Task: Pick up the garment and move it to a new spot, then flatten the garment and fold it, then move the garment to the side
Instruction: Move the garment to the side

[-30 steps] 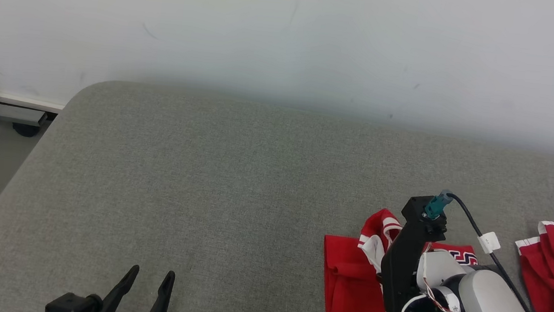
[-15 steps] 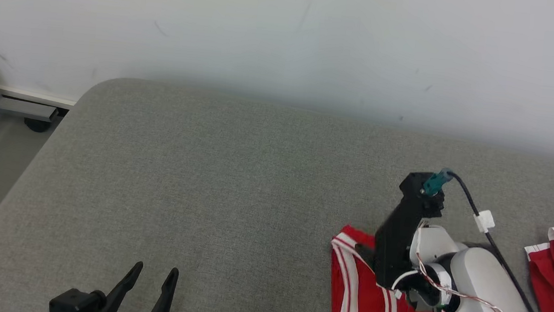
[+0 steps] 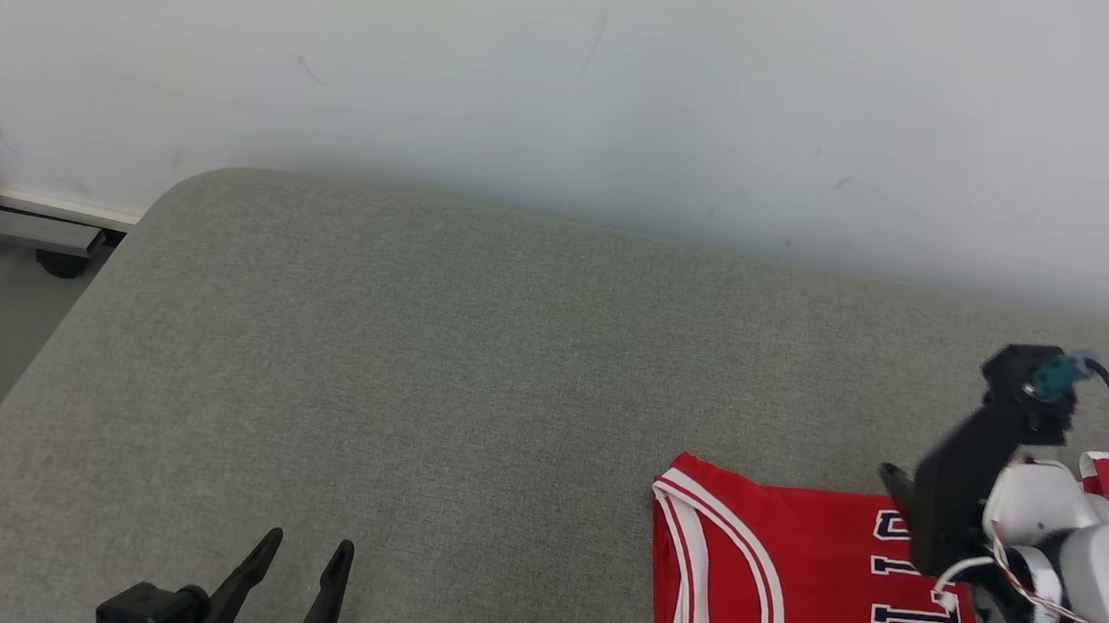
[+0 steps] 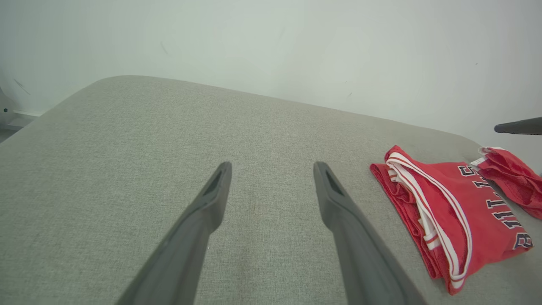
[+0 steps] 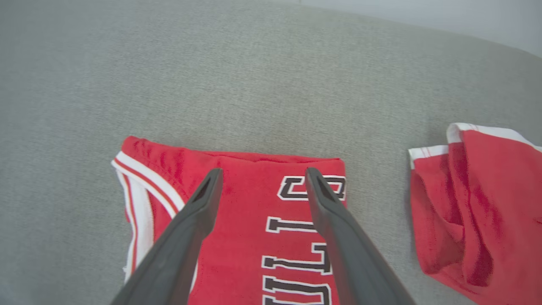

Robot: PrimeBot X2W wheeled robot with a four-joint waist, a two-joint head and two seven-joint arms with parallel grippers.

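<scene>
Hanging with its two dark fingers spread wide and nothing between them, the right pincer [image 5: 263, 171] looks down on the folded red knit jersey with white-and-navy trim and block lettering [image 5: 250, 199]. The jersey lies flat on the grey woven-fabric padded surface [image 5: 254, 84], directly beneath that pincer. Its far folded edge sits just beyond the fingertips, and its striped edge is off to the pincer's left. The lettering runs back along the line of the fingers toward the wrist, so the jersey's long axis looks roughly parallel to them, though its near end is cut off. Whether the fingers touch the cloth cannot be told. To this pincer's right, across a strip of bare grey surface, lies a crumpled red cloth with a white hem [image 5: 478, 203]. The left pincer [image 4: 272, 165] is equally spread and empty, with the jersey well off to its right. The right arm is therefore clearly the nearer one for sliding the fold aside.
</scene>
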